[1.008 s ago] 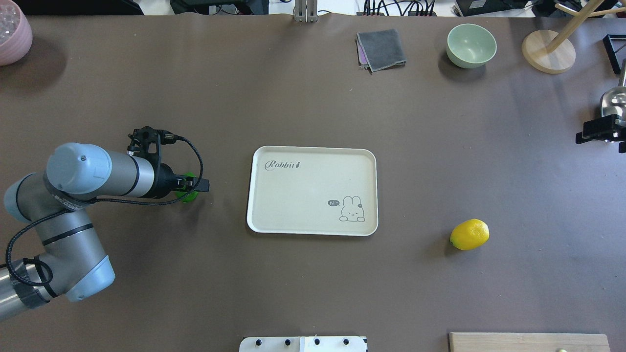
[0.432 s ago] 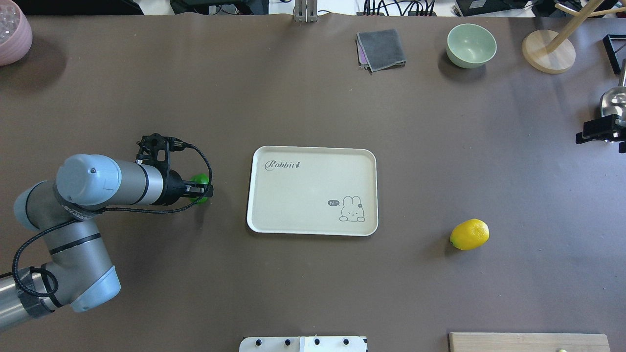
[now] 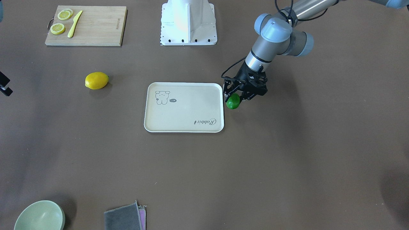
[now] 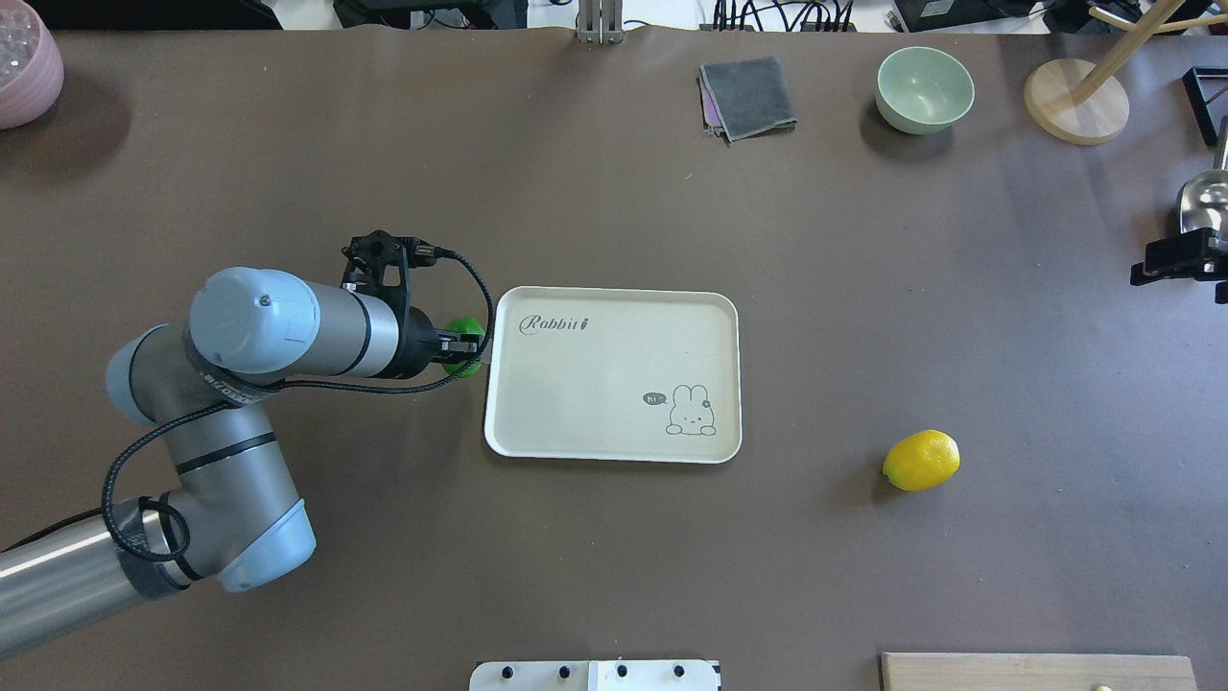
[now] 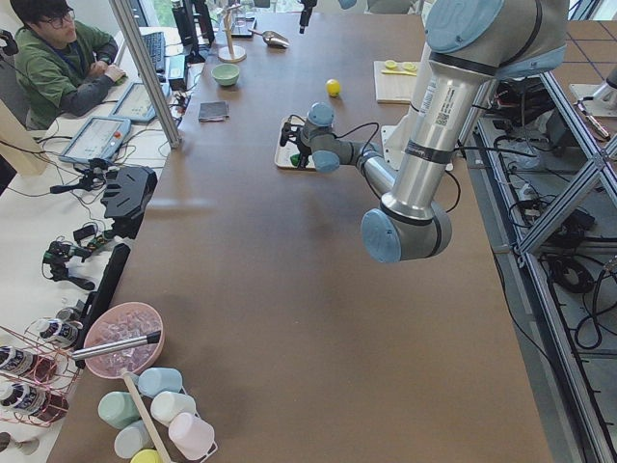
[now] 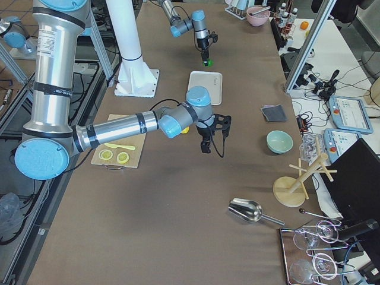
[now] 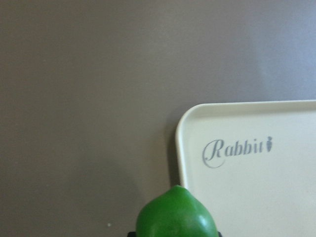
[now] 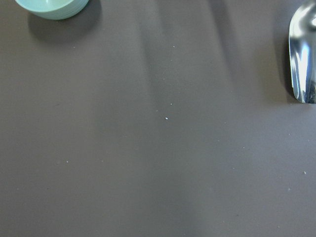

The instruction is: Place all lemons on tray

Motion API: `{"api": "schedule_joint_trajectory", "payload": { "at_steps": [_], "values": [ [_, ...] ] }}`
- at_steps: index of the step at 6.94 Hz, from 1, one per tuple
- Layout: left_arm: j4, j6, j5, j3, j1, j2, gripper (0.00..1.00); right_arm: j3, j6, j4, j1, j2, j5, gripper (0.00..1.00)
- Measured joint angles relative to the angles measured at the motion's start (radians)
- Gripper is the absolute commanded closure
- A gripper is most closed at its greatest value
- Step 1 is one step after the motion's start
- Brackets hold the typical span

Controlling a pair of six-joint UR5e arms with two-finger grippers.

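Observation:
My left gripper [image 4: 466, 347] is shut on the small green lemon [image 4: 467, 330] and holds it just off the cream tray's [image 4: 614, 422] left rim, near the "Rabbit" print. The front view shows the green lemon [image 3: 233, 101] under the gripper [image 3: 240, 95], beside the tray [image 3: 183, 118]. The left wrist view shows the lemon [image 7: 176, 216] by the tray's corner [image 7: 197, 116]. The yellow lemon [image 4: 921, 460] lies on the table to the right of the tray in the top view, to the left in the front view [image 3: 96, 80]. My right gripper [image 4: 1178, 257] is at the right edge; it is open.
A wooden cutting board [image 3: 96, 28] with lemon slices and a yellow knife lies near the robot's base [image 3: 188, 22]. A green bowl [image 4: 924, 88], grey cloth [image 4: 748, 96], wooden stand [image 4: 1074, 101] and metal scoop [image 4: 1204, 197] sit at the far right. A pink bowl [image 4: 24, 62] is far left.
My left arm has carried the green lemon to the right, from well left of the tray up to its left rim. The yellow lemon and right arm have not moved.

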Motion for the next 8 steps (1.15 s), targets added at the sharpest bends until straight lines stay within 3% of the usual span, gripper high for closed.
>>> {"api": "schedule_joint_trajectory", "payload": {
  "at_steps": [1, 2, 3, 6, 8],
  "values": [
    [0.015, -0.019, 0.001, 0.024, 0.007, -0.047, 0.99, 0.001, -0.001, 0.013, -0.007, 0.000, 0.001, 0.00],
    [0.020, -0.027, 0.004, 0.062, 0.015, -0.093, 0.23, 0.002, 0.000, 0.045, -0.020, 0.000, 0.001, 0.00],
    [0.020, -0.028, 0.011, 0.088, 0.021, -0.122, 0.02, 0.005, -0.002, 0.072, -0.041, 0.000, -0.001, 0.00],
    [0.021, -0.017, 0.072, 0.084, 0.029, -0.134, 0.02, 0.065, 0.098, 0.092, -0.122, -0.021, -0.044, 0.03],
    [0.023, 0.053, -0.036, 0.072, -0.065, -0.118, 0.02, 0.133, 0.342, 0.092, -0.169, -0.075, -0.068, 0.02]
  ]
}}
